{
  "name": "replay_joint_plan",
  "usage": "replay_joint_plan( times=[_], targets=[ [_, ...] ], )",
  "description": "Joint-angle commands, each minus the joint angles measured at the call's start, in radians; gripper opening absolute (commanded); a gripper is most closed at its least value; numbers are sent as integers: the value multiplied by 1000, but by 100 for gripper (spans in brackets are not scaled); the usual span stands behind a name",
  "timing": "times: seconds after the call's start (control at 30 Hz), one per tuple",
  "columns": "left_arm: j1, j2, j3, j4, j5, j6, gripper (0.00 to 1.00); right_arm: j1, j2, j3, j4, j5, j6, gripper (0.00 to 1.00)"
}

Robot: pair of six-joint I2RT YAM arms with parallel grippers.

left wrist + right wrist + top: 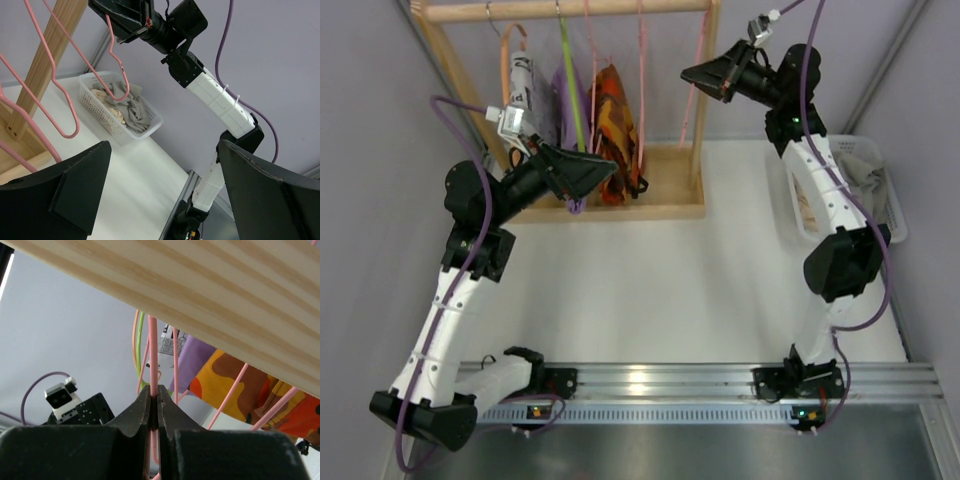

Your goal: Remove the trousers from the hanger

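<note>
On the white surface (650, 280) stands a pale wooden rack (699, 130); crumpled orange patterned trousers (616, 120) hang from it beside purple cloth (565, 95). Left claw (598, 172) gapes near them; right claw (154, 407) pinches a thin pink wire hanger (153, 355).

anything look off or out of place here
Nothing spilled or broken. One bare pink hanger hangs slanted at the right end of the rack, pinched in the right gripper's shut jaws; the other hangers hang straight.

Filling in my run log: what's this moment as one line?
left claw: open, beside hanging clothes | right claw: shut on pink hanger | basket: holds grey laundry
</note>
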Motion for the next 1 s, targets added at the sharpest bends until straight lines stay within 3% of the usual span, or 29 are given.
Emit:
replay_joint_plan(
  times=[0.0, 0.27, 0.7, 0.73, 0.77, 0.8, 0.87, 0.9, 0.97],
  targets=[
    [7, -18, 0, 14, -6, -15, 95, 4, -53, 49, -62, 42, -80, 0],
    [7, -21, -6, 14, -11, -16, 95, 9, 5, -20, -5, 39, -32, 0],
    [13, -20, -14, 14, -17, -12, 95, 52, 42, -27, -74, 22, -137, 3],
    [14, -20, -8, 14, -21, 6, 95, 52, 41, -46, -54, 16, -126, 10],
    [16, -20, 0, -5, -38, 19, 95, 50, 41, -63, -43, 7, -108, 22],
    [18, -18, 29, -25, -44, 34, 95, 49, 41, -92, -36, -10, -103, 42],
    [27, -12, 58, -82, -52, 92, 95, 41, 24, -109, -35, -21, -106, 58],
    [28, -11, 78, -96, -57, 115, 95, 39, 2, -122, -35, -29, -117, 74],
    [30, -6, 136, -127, -71, 183, 96, 35, -27, -132, -69, -20, -181, 81]
  ],
)
